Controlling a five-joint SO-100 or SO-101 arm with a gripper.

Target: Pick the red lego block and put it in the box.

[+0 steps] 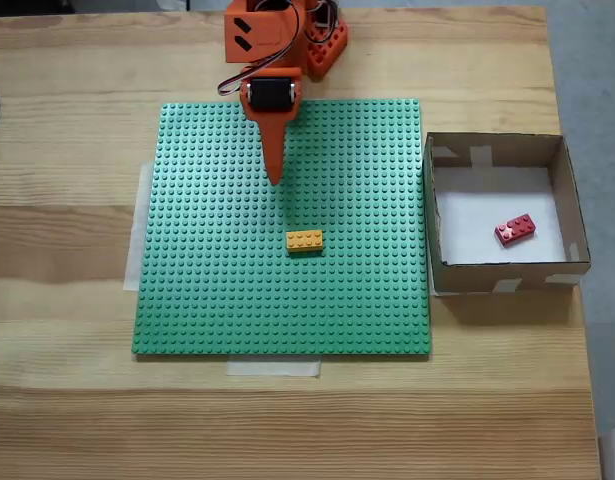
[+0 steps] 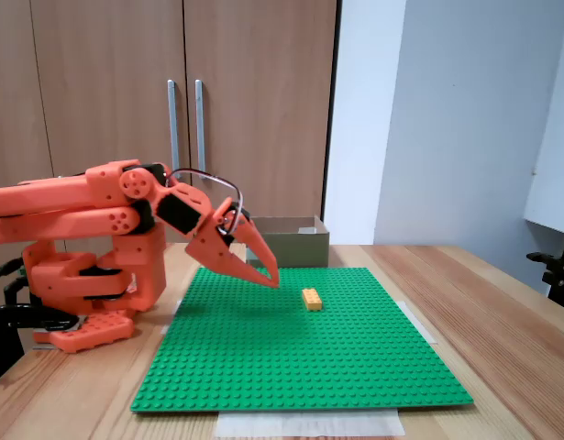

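— So what does the view from above give that the low side view doesn't?

— Mostly the inside of the box (image 1: 502,150). From above, the red lego block (image 1: 515,230) lies on the box's white bottom, toward the lower right part, turned at a slant. In the side view the box (image 2: 291,240) stands behind the arm and its wall hides whatever lies inside.

— And the side view in turn?

— Height. It shows the claw (image 2: 272,278) angled downward over the green baseplate (image 2: 300,357), its tip just above the studs and not touching them. It also shows wooden cabinet doors (image 2: 181,92) behind the surface (image 2: 502,321).

— Is the claw spread or pressed together?

— Its fingers look pressed together into one point in both fixed views, with nothing between them; from above, the claw (image 1: 276,178) reads as a single narrow wedge.

— Where is the red block relative to it?

— In the view from above, well apart from the claw, far off to its right and a little below its tip, past the baseplate's edge and inside the box.

— Anything nearer the claw?

— A yellow-orange brick (image 1: 304,240) sits on the baseplate just below and slightly right of the tip in that view; from the side it is the brick (image 2: 312,299) just right of the tip, apart from it.
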